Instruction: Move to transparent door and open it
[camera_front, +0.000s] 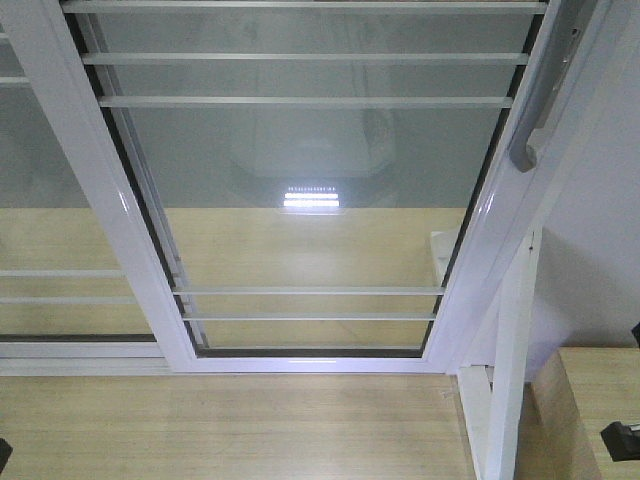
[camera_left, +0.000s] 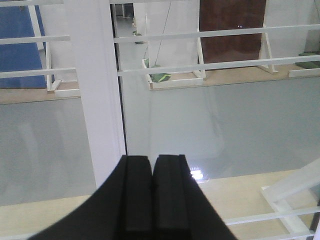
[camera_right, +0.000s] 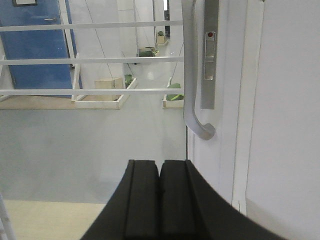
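Note:
The transparent door, clear glass in a glossy white frame with thin white bars, fills the front view. Its curved silver-grey handle runs down the right stile. In the right wrist view that handle stands just above and to the right of my right gripper, which is shut on nothing and apart from it. My left gripper is shut too and empty. It faces the glass beside a white frame post.
A second barred glass panel lies behind the door on the left. A slanted white support frame and a light wooden box stand at the lower right. Pale wood flooring runs below the door's track.

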